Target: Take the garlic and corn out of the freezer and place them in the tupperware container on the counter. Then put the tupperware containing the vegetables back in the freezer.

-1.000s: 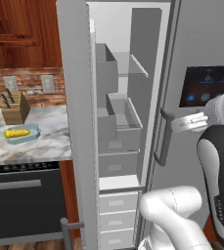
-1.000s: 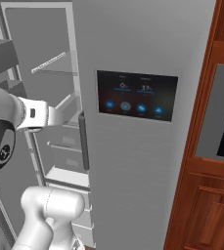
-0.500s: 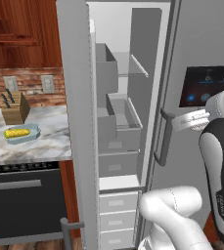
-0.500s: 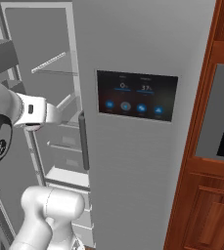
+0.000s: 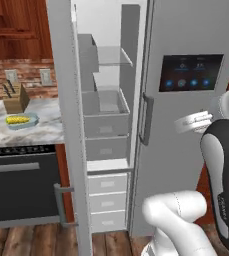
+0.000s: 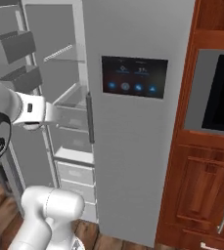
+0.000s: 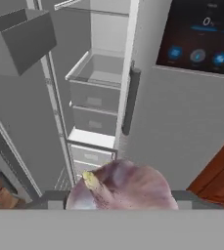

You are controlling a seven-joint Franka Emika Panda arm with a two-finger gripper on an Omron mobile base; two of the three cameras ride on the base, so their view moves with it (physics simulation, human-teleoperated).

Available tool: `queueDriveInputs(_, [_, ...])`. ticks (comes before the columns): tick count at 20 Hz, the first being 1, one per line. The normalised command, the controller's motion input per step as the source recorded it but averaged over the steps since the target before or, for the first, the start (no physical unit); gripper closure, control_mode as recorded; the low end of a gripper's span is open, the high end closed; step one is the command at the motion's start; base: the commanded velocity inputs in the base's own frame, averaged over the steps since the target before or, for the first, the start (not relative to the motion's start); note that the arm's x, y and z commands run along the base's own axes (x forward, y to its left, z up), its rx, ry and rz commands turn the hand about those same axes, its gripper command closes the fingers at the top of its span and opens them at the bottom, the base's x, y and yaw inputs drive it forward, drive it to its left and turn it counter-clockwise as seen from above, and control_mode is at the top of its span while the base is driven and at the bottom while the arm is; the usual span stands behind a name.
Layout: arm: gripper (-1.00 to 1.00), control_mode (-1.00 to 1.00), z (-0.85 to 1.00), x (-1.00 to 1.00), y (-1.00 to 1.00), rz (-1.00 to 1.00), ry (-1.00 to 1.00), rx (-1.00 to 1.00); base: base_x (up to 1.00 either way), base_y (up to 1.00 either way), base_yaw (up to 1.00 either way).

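The garlic (image 7: 121, 185) sits clamped in the gripper (image 7: 118, 197), at six o'clock of the hand view, in front of the open freezer (image 5: 108, 130). At nine o'clock of the left base view, the corn (image 5: 17, 119) lies in the tupperware container (image 5: 32, 118) on the counter (image 5: 41, 131), beside the knife block (image 5: 16, 98).

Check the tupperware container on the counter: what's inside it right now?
The corn lies inside the tupperware container on the counter, beside a knife block. No garlic is visible in it; a garlic bulb sits between the jaws in the hand view. The tray floor under the cob is hidden.
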Motion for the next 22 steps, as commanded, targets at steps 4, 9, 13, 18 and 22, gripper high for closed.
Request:
queueDriveInputs(4, [1.0, 1.0, 0.0, 0.0, 0.0, 0.0, 0.0, 0.0, -1.0, -0.13, 0.15])
queueDriveInputs(9, [1.0, 1.0, 0.0, 0.0, 0.0, 0.0, 0.0, 0.0, -0.77, 0.32, 0.8])
queueDriveInputs(13, [1.0, 1.0, 0.0, 0.0, 0.0, 0.0, 0.0, 0.0, -0.46, 0.34, 1.0])
queueDriveInputs(18, [1.0, 1.0, 0.0, 0.0, 0.0, 0.0, 0.0, 0.0, -0.36, 0.43, 0.96])
queueDriveInputs(22, [1.0, 1.0, 0.0, 0.0, 0.0, 0.0, 0.0, 0.0, 0.0, 0.09, 0.03])
